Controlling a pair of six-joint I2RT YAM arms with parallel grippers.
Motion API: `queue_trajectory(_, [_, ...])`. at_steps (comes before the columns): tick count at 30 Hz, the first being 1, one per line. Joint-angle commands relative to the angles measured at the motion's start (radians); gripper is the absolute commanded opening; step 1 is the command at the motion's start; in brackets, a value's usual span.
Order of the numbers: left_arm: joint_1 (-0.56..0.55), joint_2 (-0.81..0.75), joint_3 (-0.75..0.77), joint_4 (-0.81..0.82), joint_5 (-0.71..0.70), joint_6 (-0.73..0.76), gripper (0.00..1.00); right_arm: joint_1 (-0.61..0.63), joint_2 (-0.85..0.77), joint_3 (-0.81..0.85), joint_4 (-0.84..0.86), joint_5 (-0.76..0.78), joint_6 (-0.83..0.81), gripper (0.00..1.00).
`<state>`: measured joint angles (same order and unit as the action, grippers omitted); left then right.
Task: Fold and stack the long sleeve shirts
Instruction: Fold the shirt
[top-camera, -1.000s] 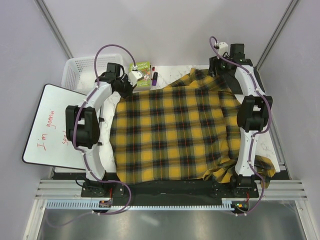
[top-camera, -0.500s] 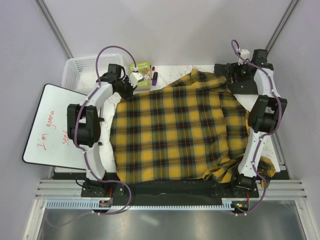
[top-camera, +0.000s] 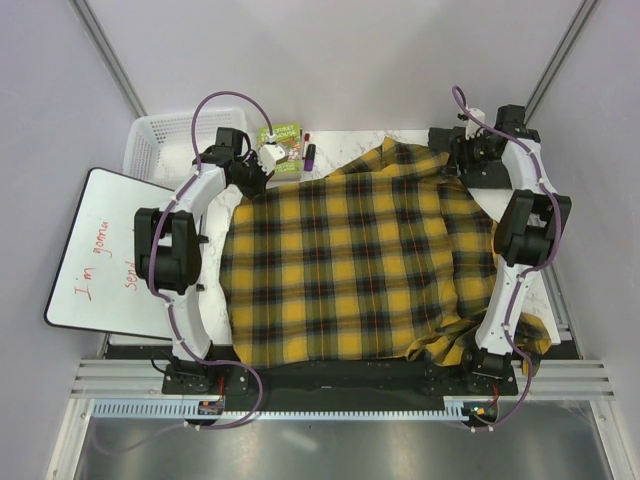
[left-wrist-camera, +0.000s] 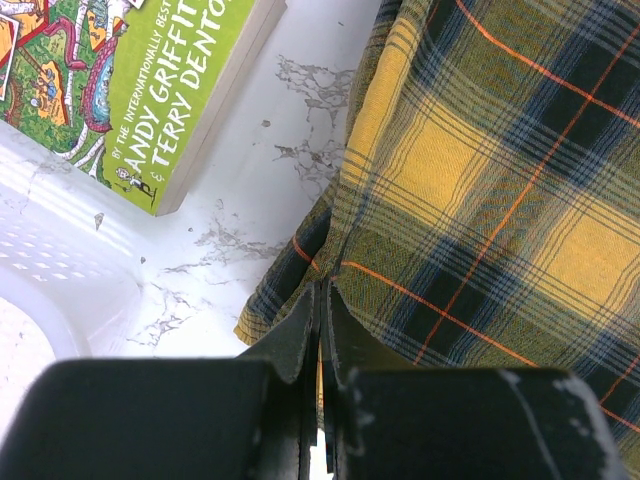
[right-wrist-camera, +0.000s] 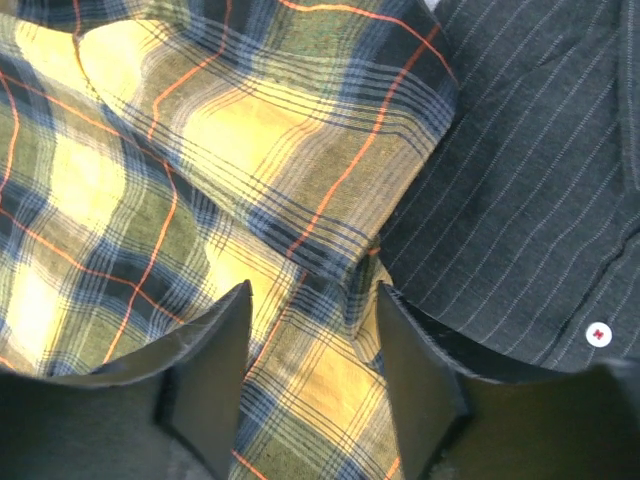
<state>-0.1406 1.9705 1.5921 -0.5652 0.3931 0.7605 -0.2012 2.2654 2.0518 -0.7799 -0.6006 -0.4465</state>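
The yellow-and-black plaid shirt lies spread flat over most of the table. My left gripper is at its far left corner. In the left wrist view the gripper is shut on the shirt's edge, with a thin strip of cloth between the jaws. My right gripper is at the shirt's far right corner. In the right wrist view it is open just above a folded plaid edge. The dark charcoal shirt, with fine stripes and a white button, lies beside that edge, partly under the plaid.
A green book and a purple marker lie at the table's far edge. The book also shows in the left wrist view. A white basket stands at the far left. A whiteboard lies on the left side.
My right arm has swung out to the right, off the shirt, and its gripper has come back down at the shirt's far right corner. The left arm and the shirt have not moved.
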Motion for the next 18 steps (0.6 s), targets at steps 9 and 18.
queue_trajectory(9, [0.004, 0.008, 0.04, 0.036, -0.019, -0.001, 0.02, -0.003, 0.009, 0.05, 0.002, 0.05, -0.086, 0.45])
queue_trajectory(18, [0.004, 0.016, 0.048, 0.036, -0.019, -0.021, 0.02, -0.003, 0.034, 0.083, -0.019, 0.05, -0.074, 0.09])
